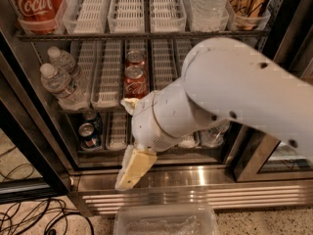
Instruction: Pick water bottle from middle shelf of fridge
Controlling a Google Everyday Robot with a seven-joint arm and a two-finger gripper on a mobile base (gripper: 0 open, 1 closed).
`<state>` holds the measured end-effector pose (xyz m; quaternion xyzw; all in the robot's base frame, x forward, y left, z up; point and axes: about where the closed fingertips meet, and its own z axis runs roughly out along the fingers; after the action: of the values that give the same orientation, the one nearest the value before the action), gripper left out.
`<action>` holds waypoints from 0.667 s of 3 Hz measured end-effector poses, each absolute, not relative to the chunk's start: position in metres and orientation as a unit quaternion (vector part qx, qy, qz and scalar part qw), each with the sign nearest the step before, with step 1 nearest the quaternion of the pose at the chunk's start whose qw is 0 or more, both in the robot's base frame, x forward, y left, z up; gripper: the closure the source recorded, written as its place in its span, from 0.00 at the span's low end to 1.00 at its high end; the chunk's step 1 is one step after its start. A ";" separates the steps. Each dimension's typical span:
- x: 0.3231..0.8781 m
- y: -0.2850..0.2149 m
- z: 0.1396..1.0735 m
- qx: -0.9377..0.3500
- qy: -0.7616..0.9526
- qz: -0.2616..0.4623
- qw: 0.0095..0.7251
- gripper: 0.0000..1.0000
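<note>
Two small clear water bottles with white caps stand at the left end of the middle shelf [105, 89]; the front one [58, 84] hides part of the one behind it [63, 60]. The shelf is a wire rack with white slotted lane trays inside the open fridge [146, 177]. My gripper [131, 173] hangs from the big white arm [230, 89], low in front of the fridge's bottom sill. It is below and to the right of the bottles, apart from them, and holds nothing that I can see.
Two red cola cans [134, 80] stand mid-shelf next to the arm. The top shelf holds red cola cans [36, 4] and a wide ribbed clear bottle [210, 4]. Dark cans [90, 133] sit on the lower shelf. A clear plastic tub [166, 222] and cables [29, 214] lie on the floor.
</note>
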<state>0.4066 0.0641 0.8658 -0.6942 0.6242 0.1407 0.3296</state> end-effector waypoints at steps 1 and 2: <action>0.429 0.070 0.848 -0.670 0.628 0.124 0.376 0.00; 0.452 0.077 0.839 -0.633 0.639 0.116 0.422 0.00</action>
<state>0.4515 0.0773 0.8387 -0.6329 0.6389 0.1163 0.4215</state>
